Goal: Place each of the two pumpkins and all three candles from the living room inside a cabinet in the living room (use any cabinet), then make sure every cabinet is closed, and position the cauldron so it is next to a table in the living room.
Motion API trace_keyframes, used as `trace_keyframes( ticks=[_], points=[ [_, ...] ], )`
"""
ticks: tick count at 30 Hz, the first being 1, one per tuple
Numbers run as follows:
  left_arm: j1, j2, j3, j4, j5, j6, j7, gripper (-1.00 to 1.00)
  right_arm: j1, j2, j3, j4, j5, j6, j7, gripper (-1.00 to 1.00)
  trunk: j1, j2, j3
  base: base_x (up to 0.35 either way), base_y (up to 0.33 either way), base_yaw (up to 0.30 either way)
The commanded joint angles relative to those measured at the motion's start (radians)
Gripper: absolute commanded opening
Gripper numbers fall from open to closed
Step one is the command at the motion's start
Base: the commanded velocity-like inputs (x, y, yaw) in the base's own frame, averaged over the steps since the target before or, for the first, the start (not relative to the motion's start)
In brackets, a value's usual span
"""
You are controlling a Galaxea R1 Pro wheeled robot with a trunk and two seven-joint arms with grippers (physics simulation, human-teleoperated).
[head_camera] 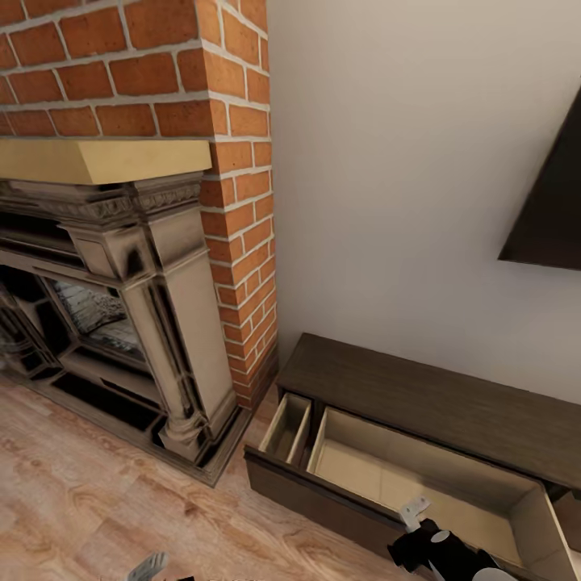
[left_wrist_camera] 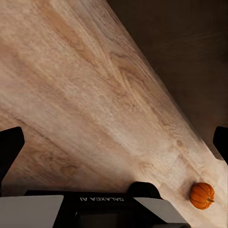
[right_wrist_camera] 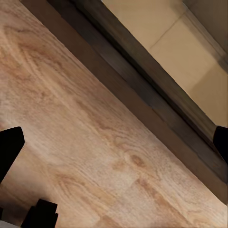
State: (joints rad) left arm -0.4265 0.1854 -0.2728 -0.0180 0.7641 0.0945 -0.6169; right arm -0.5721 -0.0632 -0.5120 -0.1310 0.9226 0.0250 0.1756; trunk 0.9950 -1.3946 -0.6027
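Note:
One small orange pumpkin (left_wrist_camera: 202, 195) lies on the plank floor in the left wrist view, close to the dark cabinet front (left_wrist_camera: 190, 47). My left gripper (left_wrist_camera: 115, 140) hangs open over bare floor, close to the pumpkin. The long dark brown cabinet (head_camera: 420, 395) stands against the wall with a wide drawer (head_camera: 403, 476) and a narrow drawer (head_camera: 288, 428) pulled out, their beige insides bare. My right gripper (right_wrist_camera: 115, 140) is open above the floor just in front of the drawer front (right_wrist_camera: 142, 85); its pale finger (head_camera: 415, 511) shows there. Candles, cauldron and table are out of view.
A red brick chimney (head_camera: 242, 202) and an ornate dark fireplace (head_camera: 121, 307) with a raised hearth edge stand left of the cabinet. A black screen (head_camera: 553, 202) hangs on the wall above it. Light wood floor (head_camera: 97, 500) stretches in front of the fireplace.

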Motion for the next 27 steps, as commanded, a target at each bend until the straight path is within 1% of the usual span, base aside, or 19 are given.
trace_keyframes(
  ticks=[1,27],
  points=[
    [-0.001,0.0,-0.005,0.0,0.011,0.01,-0.003,1.0,0.0,0.0,-0.008,-0.002,0.007,0.003,0.007,1.0,0.0,0.0,-0.001,0.0,0.0,0.3],
    [-0.001,0.0,-0.005,0.0,0.011,0.01,-0.003,1.0,0.0,0.0,-0.008,-0.001,0.008,0.003,0.007,1.0,0.0,0.0,-0.001,0.0,0.0,0.3]
  ],
)
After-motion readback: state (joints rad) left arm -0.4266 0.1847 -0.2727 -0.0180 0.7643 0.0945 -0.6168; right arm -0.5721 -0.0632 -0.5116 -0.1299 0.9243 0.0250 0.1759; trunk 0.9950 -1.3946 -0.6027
